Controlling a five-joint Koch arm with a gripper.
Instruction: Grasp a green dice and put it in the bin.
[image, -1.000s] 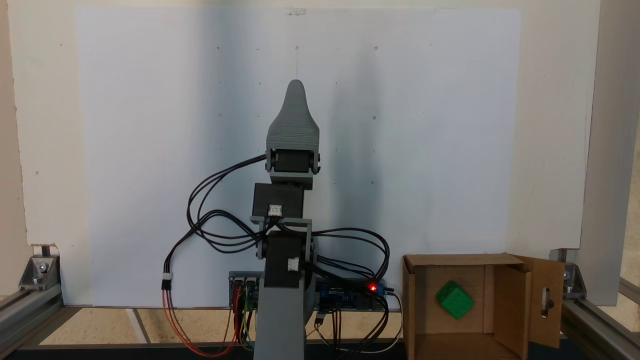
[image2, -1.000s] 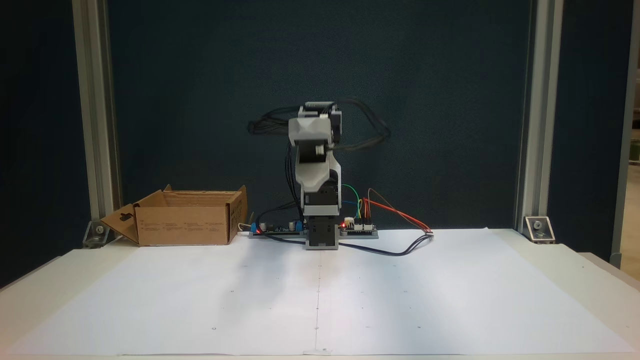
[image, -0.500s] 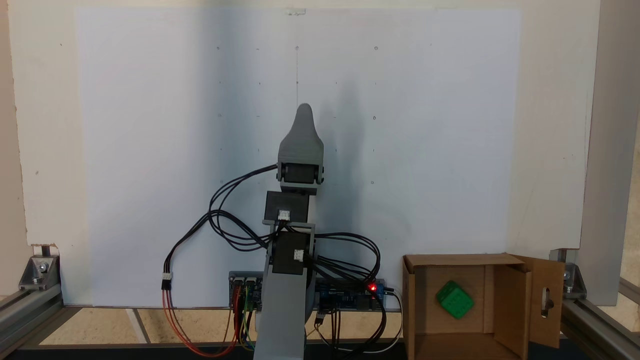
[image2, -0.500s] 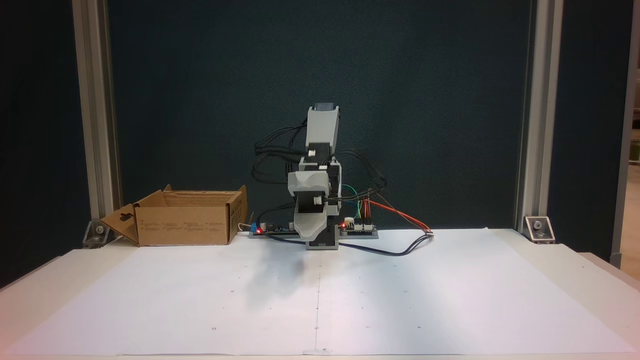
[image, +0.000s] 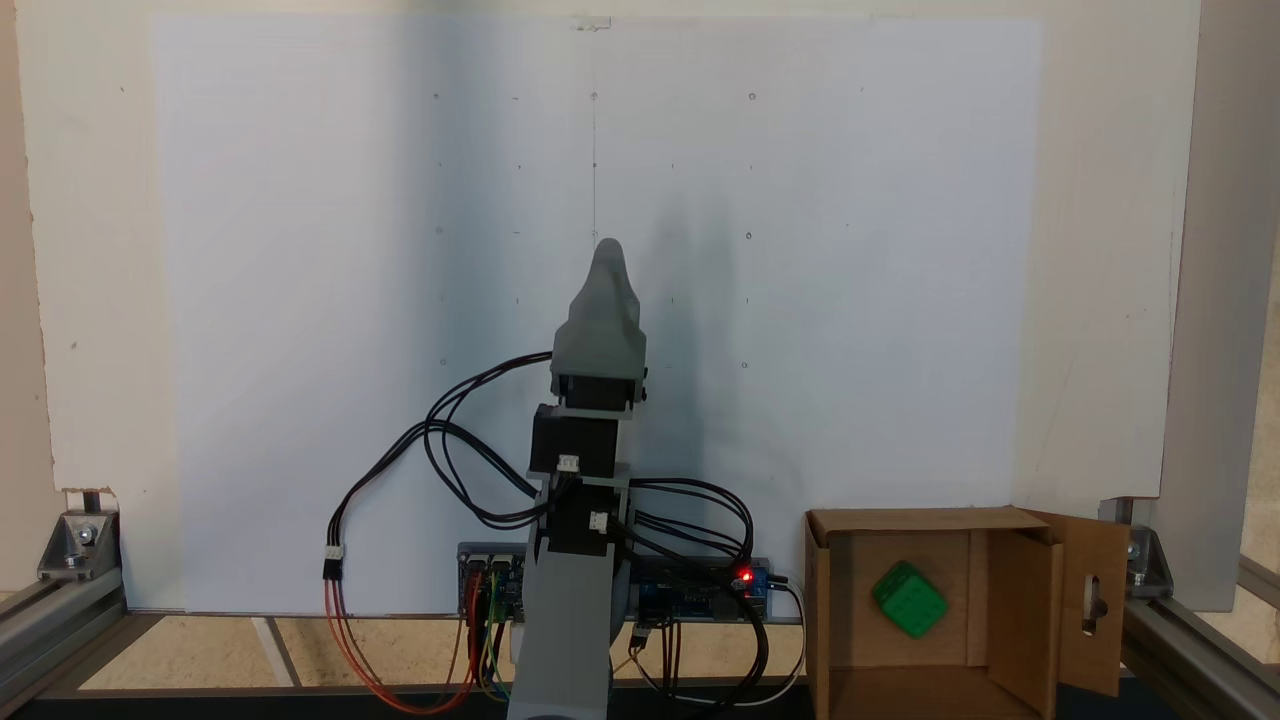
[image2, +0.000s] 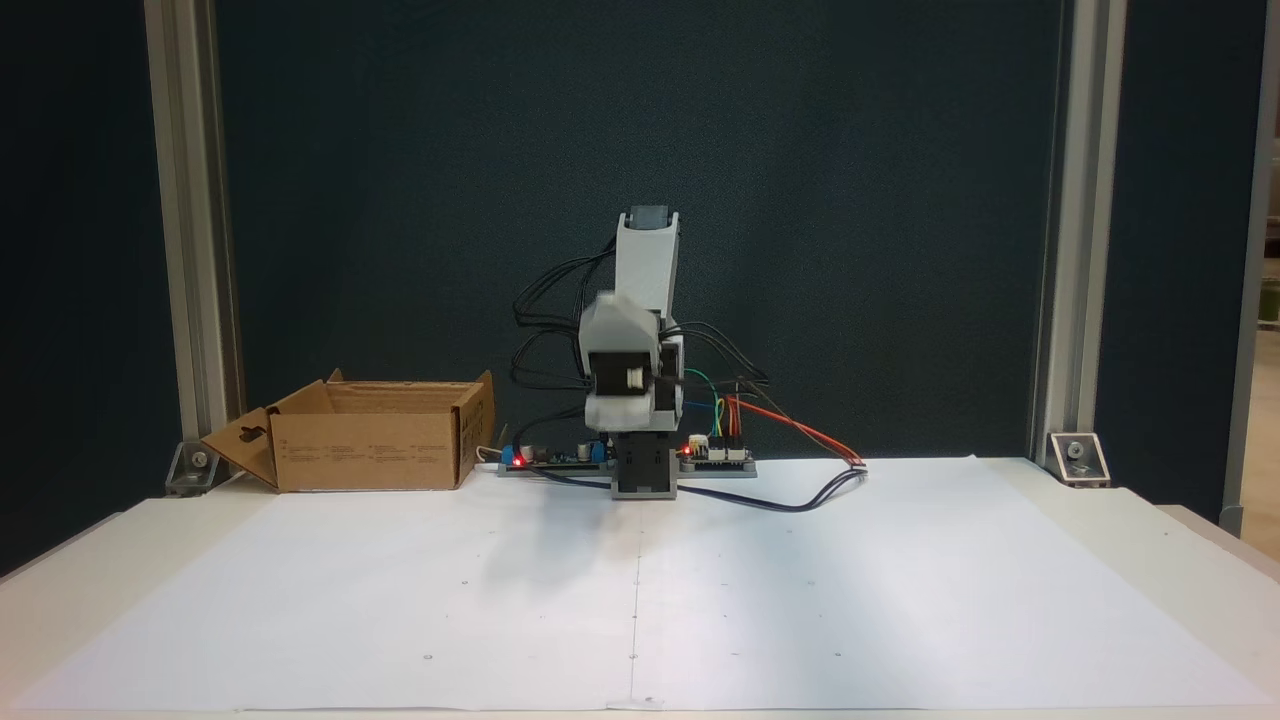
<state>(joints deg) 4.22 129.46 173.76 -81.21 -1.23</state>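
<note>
**Dice already in the box, arm folded over its base**

Taking the arm's base as the landmark in the top-down fixed view, the white paper-covered tabletop (image: 300, 300) lies to its left and beyond it. Next comes the grey arm itself, folded above the base, with the hand (image: 607, 250) pointing out over the paper. One tapered grey tip is all that shows of it here, and in the front-facing fixed view the hand (image2: 622, 385) is blurred, so I cannot tell whether it is parted or closed. Nothing green is visible at it.

Right of the base in the top-down view sits the bin, a brown corrugated cardboard box (image: 1010, 600) with its flaps out, one flap bearing a keyhole-like slot. Inside it, lying on the floor of the box, is the small bright green dice (image: 908, 599) with rounded corners, tilted corner-on to the camera. Nothing else is visible in the box. In the front-facing view the same box (image2: 365, 450) stands left of the base.

Judging from this, grasp and drop look finished, and the step in hand is the arm parking. The next move calls only for settling at rest, well apart from the box.
</note>
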